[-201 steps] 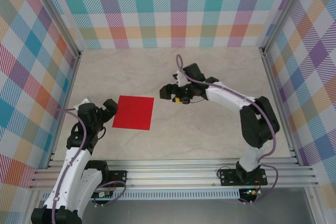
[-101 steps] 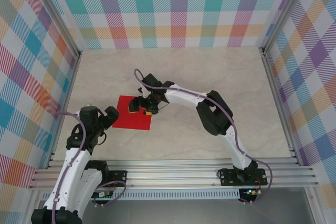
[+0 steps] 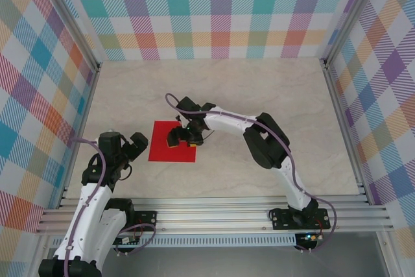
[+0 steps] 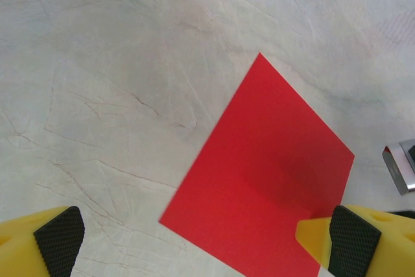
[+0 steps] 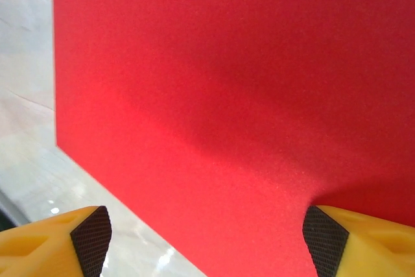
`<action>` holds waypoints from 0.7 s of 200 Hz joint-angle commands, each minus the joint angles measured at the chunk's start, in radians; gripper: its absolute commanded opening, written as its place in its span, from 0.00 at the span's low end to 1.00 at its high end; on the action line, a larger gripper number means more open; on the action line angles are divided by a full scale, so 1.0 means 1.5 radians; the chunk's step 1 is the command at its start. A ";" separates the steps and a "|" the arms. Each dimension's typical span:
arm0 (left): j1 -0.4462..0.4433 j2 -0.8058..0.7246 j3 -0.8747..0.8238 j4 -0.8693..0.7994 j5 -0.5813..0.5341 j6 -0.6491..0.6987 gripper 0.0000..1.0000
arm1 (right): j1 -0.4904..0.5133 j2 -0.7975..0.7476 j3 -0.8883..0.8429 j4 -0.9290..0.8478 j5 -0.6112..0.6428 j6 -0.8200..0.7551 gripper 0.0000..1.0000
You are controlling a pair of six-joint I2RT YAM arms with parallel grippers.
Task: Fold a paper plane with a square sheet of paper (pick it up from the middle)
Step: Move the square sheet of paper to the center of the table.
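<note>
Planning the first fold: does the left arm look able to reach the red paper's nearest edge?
Probably yes. The left gripper sits open right beside the red paper, with nothing between them; the right gripper is over the sheet's middle, off that edge.

— What is carrying everything?
— A desk (image 3: 272, 89), pale beige with a marbled look. In the left wrist view, thin dark veins run across it.
— And around it?
— Checked walls (image 3: 214, 11) in teal, orange, pink and purple stand along the desk's far, left and right edges. Metal posts (image 3: 68, 21) rise at the far corners.
— The near edge?
— Ribbed aluminium rails (image 3: 214, 215) run along its whole width.
</note>
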 commanded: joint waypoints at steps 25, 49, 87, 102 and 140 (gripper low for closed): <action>0.008 0.015 0.004 0.035 0.119 0.024 1.00 | -0.080 -0.117 -0.209 -0.078 0.101 -0.112 0.82; -0.004 0.038 -0.020 0.088 0.176 0.013 1.00 | -0.139 -0.171 -0.267 -0.094 0.111 -0.147 0.82; -0.057 0.089 -0.040 0.142 0.187 0.003 1.00 | -0.177 -0.202 -0.230 -0.141 0.155 -0.182 0.84; -0.077 0.106 -0.043 0.155 0.179 0.000 1.00 | -0.177 -0.201 -0.200 -0.143 0.150 -0.166 0.85; -0.089 0.117 -0.044 0.152 0.154 0.006 1.00 | -0.175 -0.144 -0.110 -0.144 0.154 -0.104 0.85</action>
